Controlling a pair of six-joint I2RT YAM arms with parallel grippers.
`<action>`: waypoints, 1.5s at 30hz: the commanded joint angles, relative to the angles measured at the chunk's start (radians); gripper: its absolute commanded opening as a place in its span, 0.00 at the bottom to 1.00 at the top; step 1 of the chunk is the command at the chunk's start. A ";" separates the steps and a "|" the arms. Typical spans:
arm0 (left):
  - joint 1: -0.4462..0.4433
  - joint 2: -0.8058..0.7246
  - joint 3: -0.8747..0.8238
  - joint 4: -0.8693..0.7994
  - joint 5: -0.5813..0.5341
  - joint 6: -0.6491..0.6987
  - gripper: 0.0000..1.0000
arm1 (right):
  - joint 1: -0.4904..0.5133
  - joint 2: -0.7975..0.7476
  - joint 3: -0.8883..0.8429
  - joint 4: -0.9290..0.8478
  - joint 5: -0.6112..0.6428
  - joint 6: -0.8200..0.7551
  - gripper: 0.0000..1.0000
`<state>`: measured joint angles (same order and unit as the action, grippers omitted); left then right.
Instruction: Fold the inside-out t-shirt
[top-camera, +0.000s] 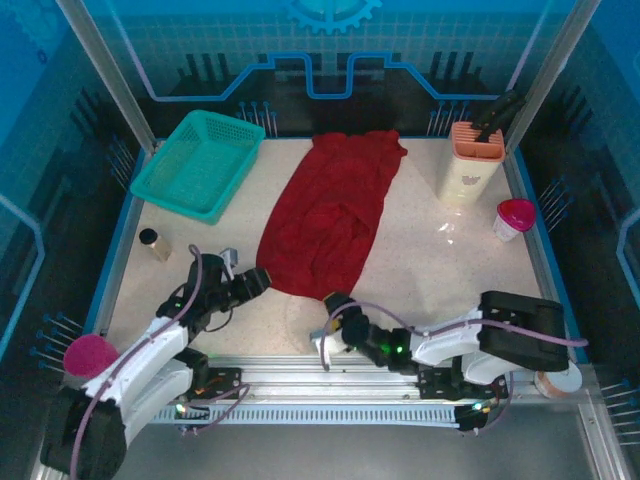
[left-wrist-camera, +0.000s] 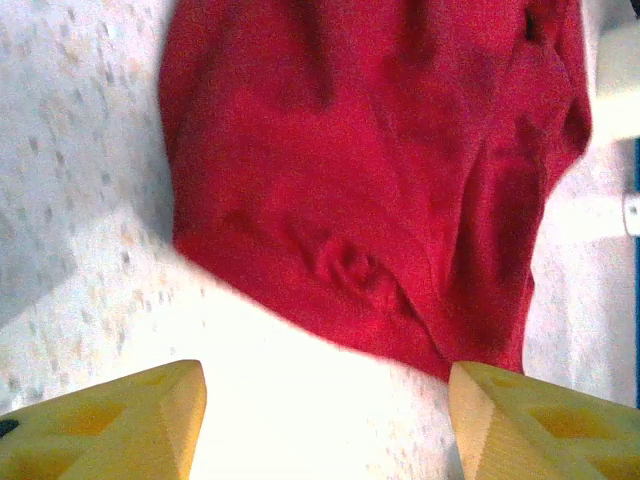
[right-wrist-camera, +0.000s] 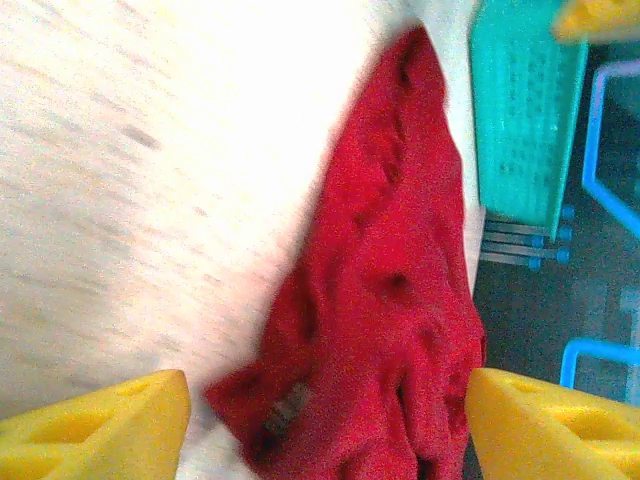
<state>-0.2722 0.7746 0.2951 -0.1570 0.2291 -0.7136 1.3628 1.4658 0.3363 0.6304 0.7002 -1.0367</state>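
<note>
Far left, teal basket (top-camera: 200, 165) at the table's back corner, small dark cylinder (top-camera: 150, 240) nearer; left gripper (left-wrist-camera: 325, 420) low over the speckled tabletop (top-camera: 430, 290), yellow fingers (left-wrist-camera: 130, 420) spread wide, only bare table between them; the inside-out t-shirt (top-camera: 330, 215) lies mid-table as a long rumpled strip running from the back edge toward the arms, its near hem just ahead of the left fingers, closest to the right-hand one, contact unclear; right gripper (right-wrist-camera: 325, 430) at the hem's other side, its fingers (right-wrist-camera: 100, 425) also parted and clamping nothing, the shirt's crumpled end lying ahead in the gap between them; far right, orange holder (top-camera: 475, 150) and pink-lidded cup (top-camera: 513, 218), well apart from the cloth.
</note>
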 joint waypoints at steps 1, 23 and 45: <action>-0.027 -0.096 0.089 -0.057 0.009 0.021 0.68 | 0.049 0.027 0.022 0.242 0.112 0.057 0.77; -0.183 0.778 0.437 0.142 -0.135 0.309 0.65 | -0.639 0.124 0.649 -0.819 -0.513 1.678 0.71; -0.600 0.301 0.434 -0.114 -0.319 0.099 0.71 | -0.825 -0.022 0.414 -1.095 -0.521 1.670 0.07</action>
<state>-0.8898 1.0653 0.6186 -0.2546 -0.0200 -0.6849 0.5900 1.4548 0.7555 -0.4305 0.2489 0.6453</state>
